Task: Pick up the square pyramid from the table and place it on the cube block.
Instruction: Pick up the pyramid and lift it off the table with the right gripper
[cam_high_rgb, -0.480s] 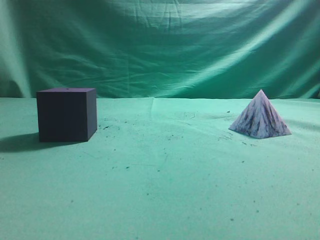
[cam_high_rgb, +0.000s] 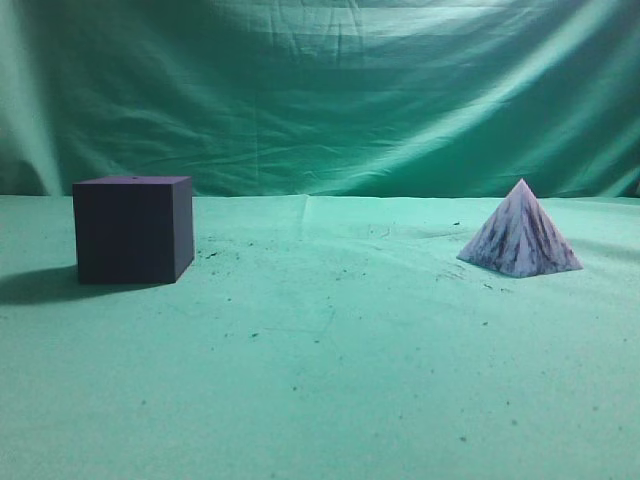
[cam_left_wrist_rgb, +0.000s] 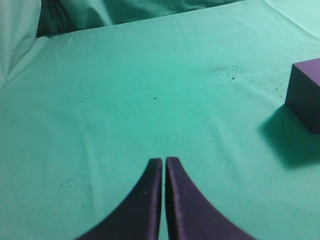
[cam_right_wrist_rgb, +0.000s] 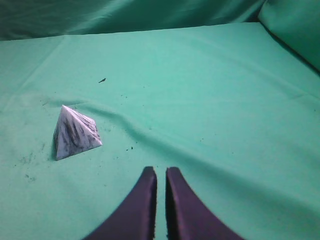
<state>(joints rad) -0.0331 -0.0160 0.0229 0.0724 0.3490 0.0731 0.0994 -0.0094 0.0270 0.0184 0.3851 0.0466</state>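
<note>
- Left hand (cam_left_wrist_rgb: 163, 161) comes up from the bottom centre of the left wrist view, its two dark curved fingers pressed nearly together at the tips, closed on nothing, held over the green bench (cam_left_wrist_rgb: 150, 100)
- Right hand (cam_right_wrist_rgb: 160, 171) does the same at the bottom centre of the right wrist view: fingers drawn together with only a thin slit between them, nothing held
- Neither hand shows in the exterior view
- The cube block (cam_high_rgb: 133, 230) stands on the bench at the left of the exterior view; in the left wrist view only its corner shows at the right edge, well apart from the left hand, up and to its right
- The square pyramid (cam_high_rgb: 520, 232) sits upright on the bench at the right of the exterior view, well apart from the cube
- In the right wrist view the pyramid lies left of centre, up and to the left of the right hand, apart from the fingertips, on a wrinkled patch of cloth
</note>
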